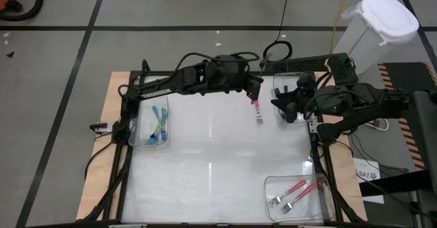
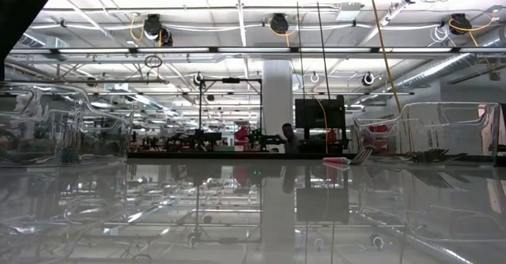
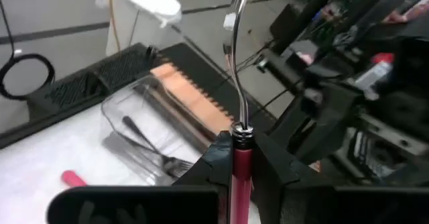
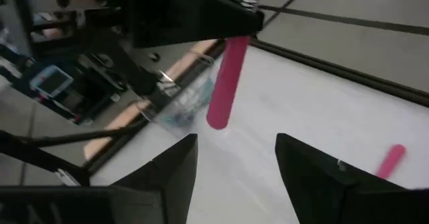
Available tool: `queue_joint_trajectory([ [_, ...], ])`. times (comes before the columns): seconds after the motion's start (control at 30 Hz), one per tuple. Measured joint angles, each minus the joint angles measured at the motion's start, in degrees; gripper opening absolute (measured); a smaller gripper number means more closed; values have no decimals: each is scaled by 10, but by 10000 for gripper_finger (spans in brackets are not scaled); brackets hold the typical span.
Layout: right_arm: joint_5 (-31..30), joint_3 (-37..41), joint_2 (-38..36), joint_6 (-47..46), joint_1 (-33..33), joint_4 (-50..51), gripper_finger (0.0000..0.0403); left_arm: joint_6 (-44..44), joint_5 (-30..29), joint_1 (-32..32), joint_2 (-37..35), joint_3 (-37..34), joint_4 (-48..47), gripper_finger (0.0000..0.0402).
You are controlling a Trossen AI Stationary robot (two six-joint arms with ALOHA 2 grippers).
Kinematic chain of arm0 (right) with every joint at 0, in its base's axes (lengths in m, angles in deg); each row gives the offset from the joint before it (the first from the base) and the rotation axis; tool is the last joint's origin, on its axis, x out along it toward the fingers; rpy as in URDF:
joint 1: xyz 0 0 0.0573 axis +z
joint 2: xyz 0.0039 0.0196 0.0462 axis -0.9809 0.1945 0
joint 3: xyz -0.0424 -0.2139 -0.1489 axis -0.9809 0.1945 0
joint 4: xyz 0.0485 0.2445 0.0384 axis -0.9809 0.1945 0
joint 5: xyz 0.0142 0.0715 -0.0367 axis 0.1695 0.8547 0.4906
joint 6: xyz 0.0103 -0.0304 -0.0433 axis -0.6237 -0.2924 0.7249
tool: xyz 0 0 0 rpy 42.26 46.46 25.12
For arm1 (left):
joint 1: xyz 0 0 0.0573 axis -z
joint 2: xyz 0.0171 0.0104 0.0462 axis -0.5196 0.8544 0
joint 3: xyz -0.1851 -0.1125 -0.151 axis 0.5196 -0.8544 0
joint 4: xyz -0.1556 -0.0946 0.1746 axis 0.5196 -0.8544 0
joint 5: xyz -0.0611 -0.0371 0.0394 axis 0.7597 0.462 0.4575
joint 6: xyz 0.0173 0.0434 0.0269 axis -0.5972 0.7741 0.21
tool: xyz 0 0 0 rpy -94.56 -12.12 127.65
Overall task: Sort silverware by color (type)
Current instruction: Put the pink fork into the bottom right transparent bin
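left gripper (image 3: 238, 158): jaws clenched on pink-handled metal fork (image 3: 240, 174), raised over white surface (image 1: 218, 160) | right gripper (image 4: 234, 160): jaws parted, empty, just beside | "TROSSEN" legible on left arm

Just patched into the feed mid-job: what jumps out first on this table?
The left end effector, at the table's far middle, is shut on a pink-handled fork, lifted above the table. The right end effector waits open close beside it, facing that fork. Three clear bins frame the scene: teal-handled forks in the left bin, pink-handled forks in the near-right bin, and black cutlery in the far-right bin.
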State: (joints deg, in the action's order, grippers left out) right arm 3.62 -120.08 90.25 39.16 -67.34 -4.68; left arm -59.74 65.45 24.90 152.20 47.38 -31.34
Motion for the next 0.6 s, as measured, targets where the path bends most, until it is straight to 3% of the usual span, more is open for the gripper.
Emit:
queue_joint_trajectory([
  [0.2,0,0,1,40,0,-83,199,5,-27,13,-36,0,67,29],
  [0.6,-8,0,37,259,0,-292,199,47,-118,46,-54,0,141,29],
])
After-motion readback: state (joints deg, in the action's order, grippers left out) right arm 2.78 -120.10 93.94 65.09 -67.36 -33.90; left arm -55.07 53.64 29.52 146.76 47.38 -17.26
